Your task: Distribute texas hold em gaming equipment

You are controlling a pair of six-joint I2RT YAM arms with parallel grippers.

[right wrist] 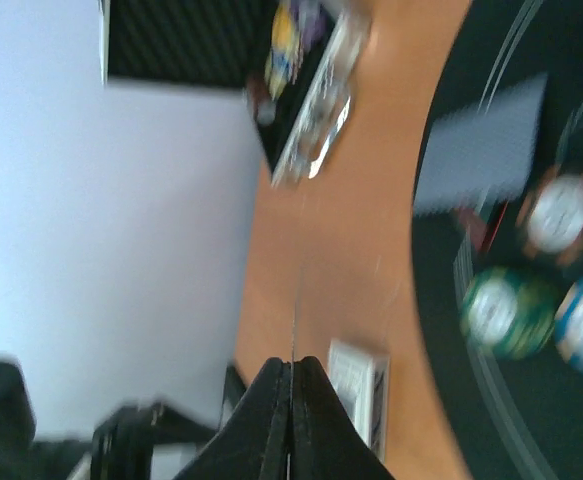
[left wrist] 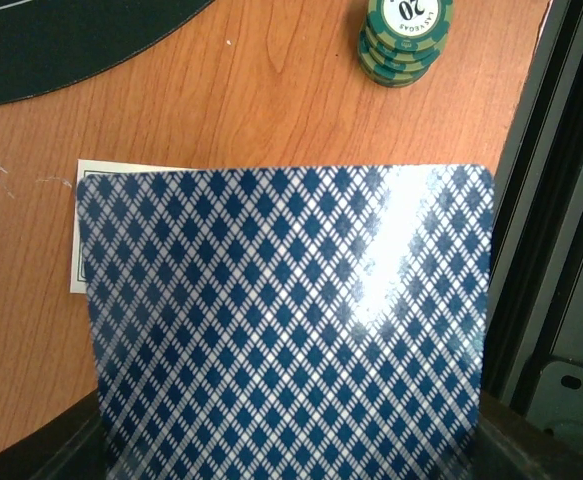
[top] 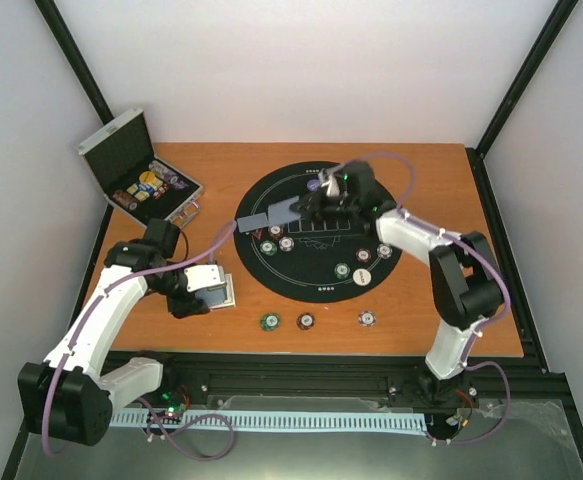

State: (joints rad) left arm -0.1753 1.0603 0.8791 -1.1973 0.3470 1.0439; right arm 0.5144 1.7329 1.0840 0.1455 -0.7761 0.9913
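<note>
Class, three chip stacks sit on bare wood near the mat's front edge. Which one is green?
The leftmost stack; the middle stack is brown-red, the rightmost stack purple-white.

Top view: bright, even overhead light, faint soft shadows under the arms on the counter (top: pixel 441 180), all sharp but the motion-blurred right gripper. Left wrist view: sharp, white glare patch right of centre on the card (left wrist: pixel 271 330). Right wrist view: heavy motion blur across the frame, chips (right wrist: pixel 561 215) at right smeared.
</note>
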